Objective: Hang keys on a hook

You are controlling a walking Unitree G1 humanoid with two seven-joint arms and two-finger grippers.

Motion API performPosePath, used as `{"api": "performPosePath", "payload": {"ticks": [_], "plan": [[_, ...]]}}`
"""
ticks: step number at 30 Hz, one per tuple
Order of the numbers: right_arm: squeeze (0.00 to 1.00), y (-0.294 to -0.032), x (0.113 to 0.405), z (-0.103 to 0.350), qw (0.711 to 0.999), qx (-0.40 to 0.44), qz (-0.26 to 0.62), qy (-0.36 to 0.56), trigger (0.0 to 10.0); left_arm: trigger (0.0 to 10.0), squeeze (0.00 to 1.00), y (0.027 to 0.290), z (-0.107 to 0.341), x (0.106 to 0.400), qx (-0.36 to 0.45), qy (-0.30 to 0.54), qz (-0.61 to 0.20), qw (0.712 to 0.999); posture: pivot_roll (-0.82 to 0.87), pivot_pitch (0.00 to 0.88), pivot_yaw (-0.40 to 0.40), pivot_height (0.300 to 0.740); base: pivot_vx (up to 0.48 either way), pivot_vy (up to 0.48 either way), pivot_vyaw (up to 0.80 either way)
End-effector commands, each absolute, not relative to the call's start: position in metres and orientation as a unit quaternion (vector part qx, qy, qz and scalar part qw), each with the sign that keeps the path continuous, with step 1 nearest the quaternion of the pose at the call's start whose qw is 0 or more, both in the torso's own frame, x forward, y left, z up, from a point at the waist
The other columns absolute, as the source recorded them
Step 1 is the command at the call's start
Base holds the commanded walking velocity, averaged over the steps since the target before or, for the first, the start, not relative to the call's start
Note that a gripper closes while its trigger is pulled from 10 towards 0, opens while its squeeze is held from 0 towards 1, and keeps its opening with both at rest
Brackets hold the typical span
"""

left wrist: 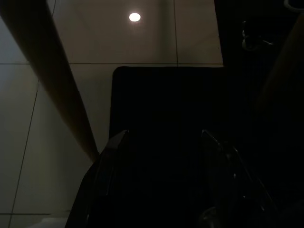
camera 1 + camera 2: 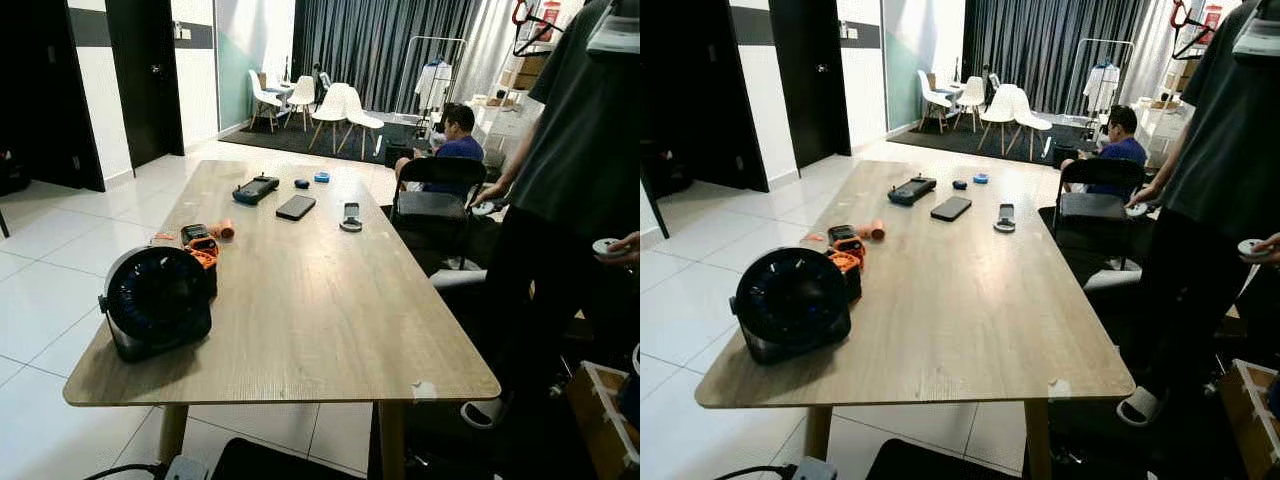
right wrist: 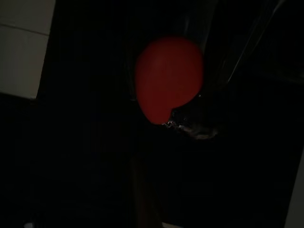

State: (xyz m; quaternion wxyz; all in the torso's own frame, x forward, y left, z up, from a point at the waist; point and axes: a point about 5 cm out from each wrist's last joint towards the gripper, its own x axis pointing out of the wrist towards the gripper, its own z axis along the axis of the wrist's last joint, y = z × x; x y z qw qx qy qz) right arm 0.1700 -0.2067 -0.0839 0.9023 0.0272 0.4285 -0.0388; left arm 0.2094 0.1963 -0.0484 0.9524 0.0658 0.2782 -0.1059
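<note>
A red key tag (image 3: 167, 78) with a glint of metal is seen pinched in the right claw (image 3: 190, 118), hanging low in shade, the left claw (image 1: 161, 156) spread and idle, so carrying is judged underway, a hook beyond the table (image 2: 300, 300) to be sought next.

No text, label, brand, number or sign can be read in any of the views. The devices on the wooden table (image 2: 300, 300), such as the black fan (image 2: 157, 300) near the left corner and the dark phone (image 2: 296, 207) farther along, show no legible markings. Both wrist views are too dark for any lettering to show.
</note>
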Motion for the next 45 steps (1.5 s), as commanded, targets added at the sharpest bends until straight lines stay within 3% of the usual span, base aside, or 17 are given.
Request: {"api": "performPosePath", "payload": {"ticks": [1, 22, 45], "plan": [[0.00, -0.209, 0.164, -0.086, 0.899, 0.034, -0.054, 0.433, 10.0, 10.0, 0.00, 0.192, -0.053, 0.204, 0.061, 0.290, -0.115, 0.948, 0.09, 0.033, -0.059, 0.740, 0.000, 0.000, 0.00], [0.00, -0.213, 0.148, -0.092, 0.888, 0.061, -0.097, 0.446, 10.0, 10.0, 0.00, 0.197, -0.051, 0.206, 0.016, 0.286, -0.081, 0.955, 0.08, 0.038, -0.026, 0.740, 0.000, 0.000, 0.00], [0.00, -0.212, 0.146, -0.093, 0.886, 0.065, -0.103, 0.448, 10.0, 10.0, 0.00, 0.196, -0.051, 0.207, 0.031, 0.286, -0.103, 0.952, 0.08, 0.038, -0.011, 0.740, 0.000, 0.000, 0.00]]}}
